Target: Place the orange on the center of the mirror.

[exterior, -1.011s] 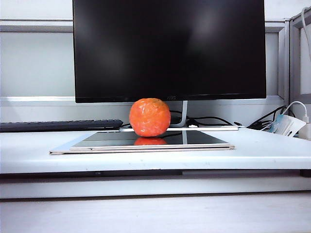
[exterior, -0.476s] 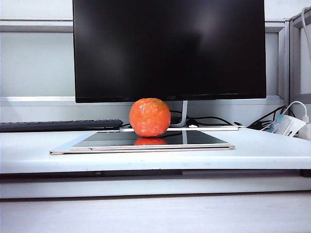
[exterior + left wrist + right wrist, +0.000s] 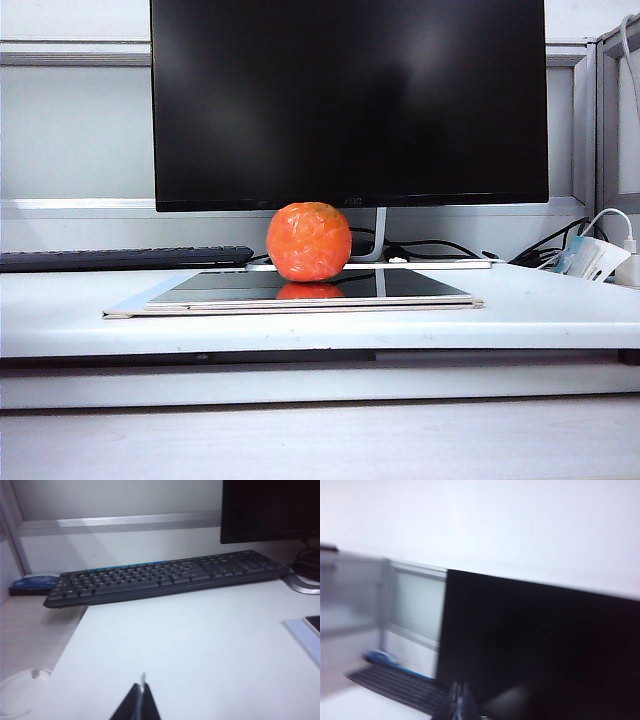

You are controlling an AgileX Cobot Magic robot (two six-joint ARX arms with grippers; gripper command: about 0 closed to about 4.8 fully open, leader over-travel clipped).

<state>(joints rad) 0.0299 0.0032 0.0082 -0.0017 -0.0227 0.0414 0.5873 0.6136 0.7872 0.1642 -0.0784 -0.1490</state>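
Note:
The orange (image 3: pixel 308 241), round and glossy orange-red, rests on the mirror (image 3: pixel 240 288), a thin flat dark panel with a pale rim lying on the white desk; its reflection shows beneath it. Neither gripper appears in the exterior view. In the left wrist view my left gripper (image 3: pixel 139 690) is shut and empty, low over bare desk in front of the keyboard, with a corner of the mirror (image 3: pixel 314 624) at the edge. In the blurred right wrist view my right gripper (image 3: pixel 459 687) is shut and empty, raised and facing the monitor; the orange is out of that view.
A big black monitor (image 3: pixel 348 100) stands upright behind the mirror on a silver foot. A dark keyboard (image 3: pixel 120 258) lies at the back left. Cables and a white plug (image 3: pixel 592 255) sit at the back right. The desk's front edge (image 3: pixel 320 340) runs across.

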